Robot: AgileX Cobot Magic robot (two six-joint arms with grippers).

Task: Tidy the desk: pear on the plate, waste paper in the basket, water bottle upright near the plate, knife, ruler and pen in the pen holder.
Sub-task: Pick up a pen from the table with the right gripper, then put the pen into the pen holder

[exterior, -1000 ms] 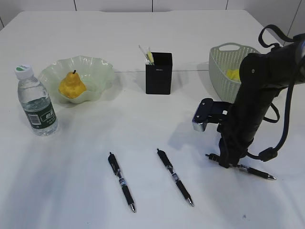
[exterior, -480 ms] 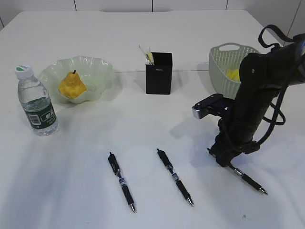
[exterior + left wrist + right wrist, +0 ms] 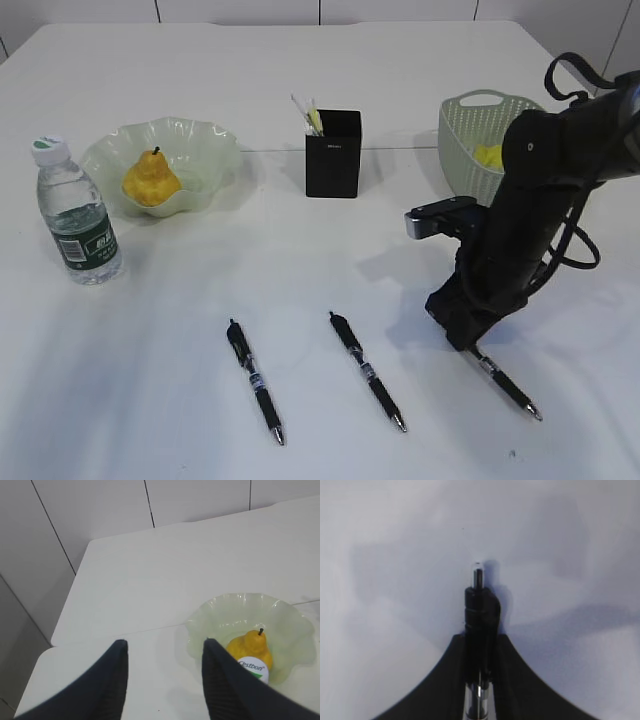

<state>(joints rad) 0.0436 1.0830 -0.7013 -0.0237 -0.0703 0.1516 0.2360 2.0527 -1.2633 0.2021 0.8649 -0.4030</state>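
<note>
A plain indoor test room, likely a robotics lab: a large white desk [image 3: 300, 90] set against pale panelled walls [image 3: 90, 515], with a black robot arm [image 3: 535, 220] working over it.

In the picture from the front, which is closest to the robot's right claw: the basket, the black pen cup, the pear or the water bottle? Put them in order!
Measured from the right gripper, which is shut on a pen:
1. Basket, behind it on the right.
2. Pen holder, middle back.
3. Pear, on the plate at the left.
4. Water bottle, far left.
</note>
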